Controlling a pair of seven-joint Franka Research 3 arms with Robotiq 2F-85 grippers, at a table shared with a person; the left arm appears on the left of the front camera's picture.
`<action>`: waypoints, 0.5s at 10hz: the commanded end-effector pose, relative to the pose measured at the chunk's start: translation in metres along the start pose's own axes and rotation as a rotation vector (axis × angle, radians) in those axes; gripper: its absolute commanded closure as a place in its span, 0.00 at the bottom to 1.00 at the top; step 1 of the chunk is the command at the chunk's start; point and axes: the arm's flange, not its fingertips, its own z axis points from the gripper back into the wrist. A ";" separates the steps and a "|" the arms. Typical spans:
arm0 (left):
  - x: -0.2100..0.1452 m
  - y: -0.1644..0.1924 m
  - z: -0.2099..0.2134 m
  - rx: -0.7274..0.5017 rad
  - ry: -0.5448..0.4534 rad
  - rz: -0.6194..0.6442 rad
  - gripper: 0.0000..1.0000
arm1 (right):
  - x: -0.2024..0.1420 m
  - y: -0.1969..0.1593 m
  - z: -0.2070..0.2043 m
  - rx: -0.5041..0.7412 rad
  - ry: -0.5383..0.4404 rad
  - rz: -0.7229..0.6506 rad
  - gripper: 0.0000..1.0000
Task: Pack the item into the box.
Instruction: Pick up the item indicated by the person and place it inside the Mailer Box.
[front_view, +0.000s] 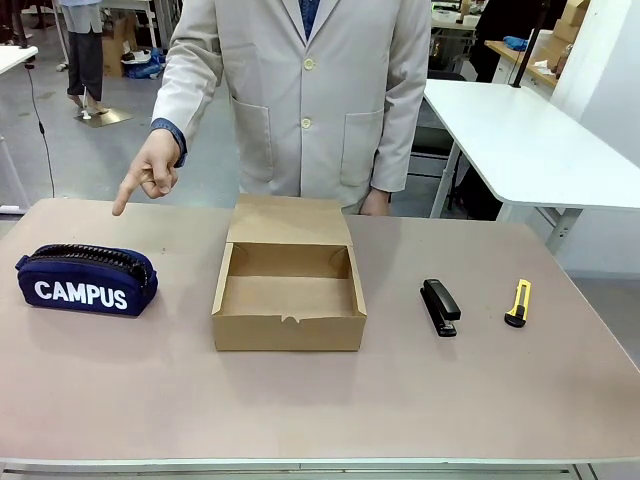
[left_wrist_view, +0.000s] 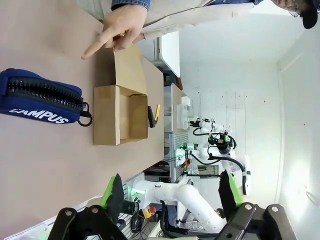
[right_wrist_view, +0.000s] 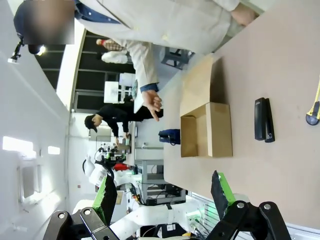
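Navy "CAMPUS" pouch (front_view: 86, 281) near open box (front_view: 289, 333); L fingers (left_wrist_view: 113, 192), R fingers (right_wrist_view: 107, 198) spread, empty.

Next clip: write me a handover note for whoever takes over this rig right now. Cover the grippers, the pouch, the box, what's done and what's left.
Left gripper: open, holding nothing.
Right gripper: open, holding nothing.
Pouch: lying on the table at the robot's left, apart from the box.
Box: mid-table, lid flap up, pouch not in it.
Person's hand: pointing down toward the pouch's end of the table.
Stapler and knife: right of the box, not part of the job.
Done: nothing yet.
Left: grasp the pouch and put it in the box.
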 end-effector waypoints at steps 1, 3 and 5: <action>0.000 0.000 0.002 0.005 0.019 -0.023 0.00 | 0.003 0.002 -0.002 0.018 -0.002 0.029 0.00; 0.000 0.000 0.002 0.005 0.019 -0.023 0.00 | 0.003 0.002 -0.002 0.018 -0.002 0.029 0.00; 0.015 -0.007 -0.022 0.145 0.140 -0.353 0.00 | 0.003 0.002 -0.002 0.018 -0.002 0.029 0.00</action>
